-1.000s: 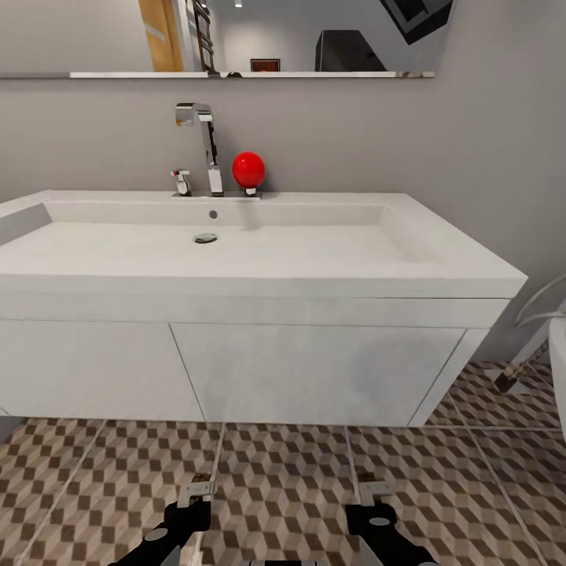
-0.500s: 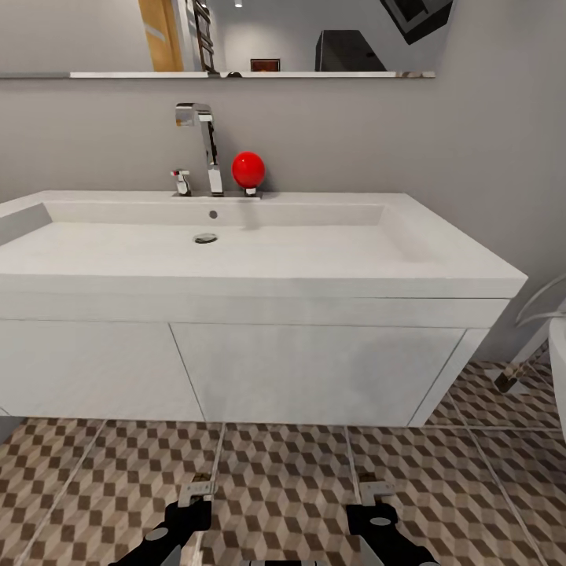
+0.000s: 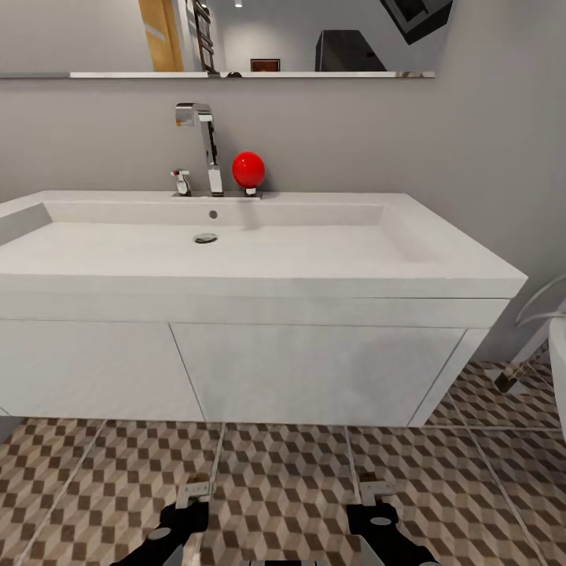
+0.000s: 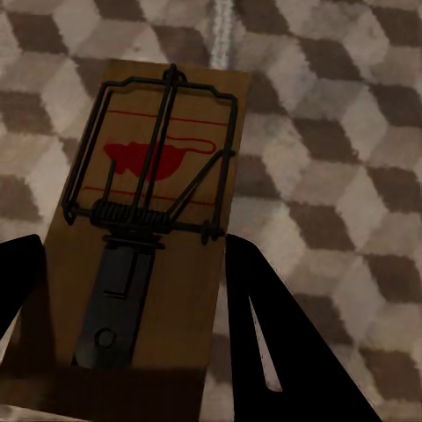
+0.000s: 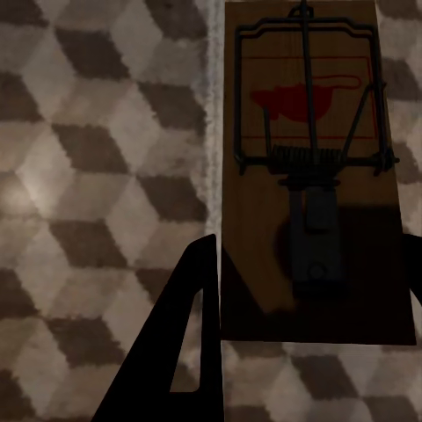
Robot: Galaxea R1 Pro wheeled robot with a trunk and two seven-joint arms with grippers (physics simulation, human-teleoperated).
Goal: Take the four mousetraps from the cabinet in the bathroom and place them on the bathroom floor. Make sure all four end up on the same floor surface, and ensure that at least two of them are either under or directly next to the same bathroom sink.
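Observation:
Two mousetraps show, each a flat brown board with black wire and a red mouse print. One mousetrap (image 4: 149, 255) sits between the fingers of my left gripper (image 4: 132, 264), which touch both its long edges. The other mousetrap (image 5: 312, 176) is held the same way in my right gripper (image 5: 309, 255). In the head view both grippers, left (image 3: 195, 494) and right (image 3: 376, 491), hang low over the cube-patterned bathroom floor (image 3: 283, 464), just in front of the wide white sink (image 3: 440, 267). The cabinet is in view.
A white drawer front (image 3: 314, 369) hangs under the basin, leaving a gap above the tiles. A chrome tap (image 3: 206, 141) and a red ball (image 3: 248, 169) stand on the sink's back rim. A white fixture (image 3: 560, 346) with a hose sits at the right edge.
The left gripper has sunk very slightly in the head view. Everything else is the same.

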